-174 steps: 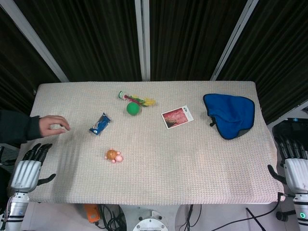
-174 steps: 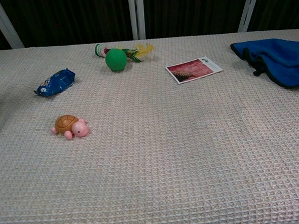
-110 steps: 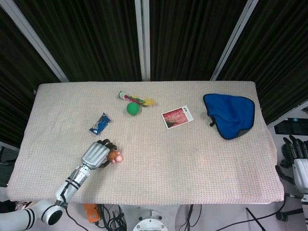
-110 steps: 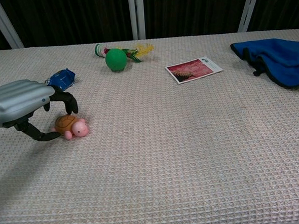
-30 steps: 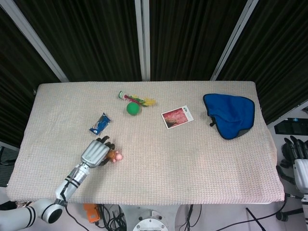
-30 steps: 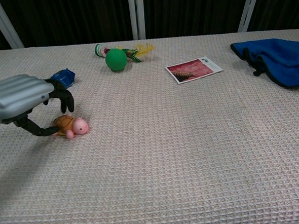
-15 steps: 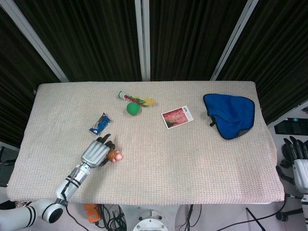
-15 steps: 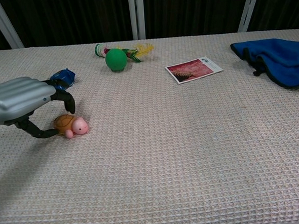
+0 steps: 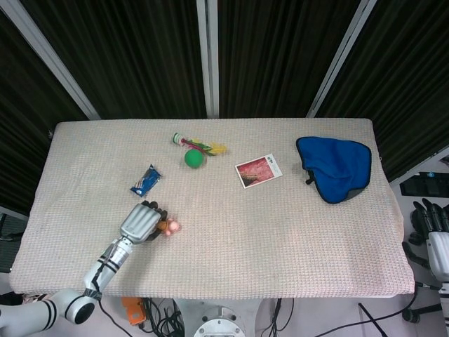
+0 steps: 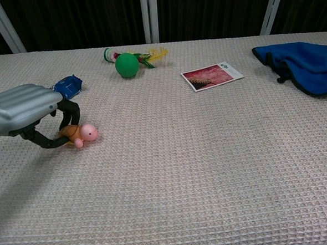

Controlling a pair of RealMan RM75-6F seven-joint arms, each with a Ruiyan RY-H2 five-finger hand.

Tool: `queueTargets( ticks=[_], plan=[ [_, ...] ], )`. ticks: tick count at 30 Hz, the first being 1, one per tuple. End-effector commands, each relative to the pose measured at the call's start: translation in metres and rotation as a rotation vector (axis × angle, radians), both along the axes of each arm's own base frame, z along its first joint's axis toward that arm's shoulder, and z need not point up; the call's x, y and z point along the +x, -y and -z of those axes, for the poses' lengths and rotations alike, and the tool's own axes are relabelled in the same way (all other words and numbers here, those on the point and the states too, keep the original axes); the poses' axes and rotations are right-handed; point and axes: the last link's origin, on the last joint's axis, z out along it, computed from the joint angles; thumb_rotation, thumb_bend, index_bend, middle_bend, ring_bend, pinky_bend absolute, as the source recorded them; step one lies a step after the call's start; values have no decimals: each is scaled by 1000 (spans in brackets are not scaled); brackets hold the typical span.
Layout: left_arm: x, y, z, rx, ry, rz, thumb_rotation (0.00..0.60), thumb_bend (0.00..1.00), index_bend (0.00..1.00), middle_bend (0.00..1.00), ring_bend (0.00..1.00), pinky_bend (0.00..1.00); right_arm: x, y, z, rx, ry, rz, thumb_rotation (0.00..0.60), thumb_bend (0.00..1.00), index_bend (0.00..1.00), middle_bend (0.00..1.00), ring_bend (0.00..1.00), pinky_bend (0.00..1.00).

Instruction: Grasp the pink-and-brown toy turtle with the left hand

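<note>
Right now the toy turtle (image 10: 80,133) sits left of the bench's middle, toward the front, with a brown shell and a round pink head that pokes out to the right. Around it, the left hand (image 10: 27,111) curls its dark fingers (image 10: 71,114) over the shell and its thumb under, pinching the turtle. From the head view, that hand (image 9: 140,223) covers part of the turtle (image 9: 168,226). Only this view shows the right hand (image 9: 433,235), off the bench's right edge; its fingers are spread.
</note>
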Motion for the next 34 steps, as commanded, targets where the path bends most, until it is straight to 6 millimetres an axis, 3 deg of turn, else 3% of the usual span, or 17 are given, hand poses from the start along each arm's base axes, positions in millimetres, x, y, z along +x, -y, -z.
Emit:
queueTargets(
  ticks=[1, 6, 8, 11, 15, 20, 24, 27, 31, 34],
  plan=[
    [-1, 0, 0, 3, -4, -3, 600, 456, 670, 623, 326, 410, 0, 0, 0, -1, -1, -1, 600, 218, 0, 0, 0, 0],
    [-1, 2, -2, 5, -14, -10, 600, 467, 635, 593, 313, 410, 0, -1, -1, -2, 0, 0, 600, 217, 0, 0, 0, 0],
    [-3, 3, -4, -9, -35, -30, 600, 461, 515, 473, 253, 403, 0, -1, -1, -4, 0, -1, 600, 218, 0, 0, 0, 0],
    [-2, 5, -12, -6, -60, -11, 600, 375, 269, 198, 107, 337, 0, -2, -2, -6, 1, -2, 600, 218, 0, 0, 0, 0],
    [-6, 9, -29, 43, -65, -1, 600, 305, 132, 69, 6, 218, 1, -3, -3, -11, 1, -7, 600, 218, 0, 0, 0, 0],
    [-21, 26, -63, 115, -74, -67, 600, 294, 98, 50, 0, 142, 4, -5, -3, -11, 13, -19, 600, 218, 0, 0, 0, 0],
    [-43, 57, -101, 226, -39, -166, 600, 291, 98, 49, 0, 137, 4, -9, -2, -18, 30, -22, 600, 218, 0, 0, 0, 0],
    [-75, 91, -130, 314, -13, -266, 600, 284, 98, 49, 0, 135, 0, -13, 1, -15, 39, -15, 600, 217, 0, 0, 0, 0],
    [-109, 131, -150, 375, 43, -358, 600, 282, 98, 49, 0, 95, -4, -16, 6, -6, 43, -3, 600, 217, 0, 0, 0, 0],
    [-124, 147, -159, 426, 70, -386, 600, 282, 98, 49, 0, 93, -4, -16, 8, 2, 37, -5, 600, 217, 0, 0, 0, 0]
  ],
)
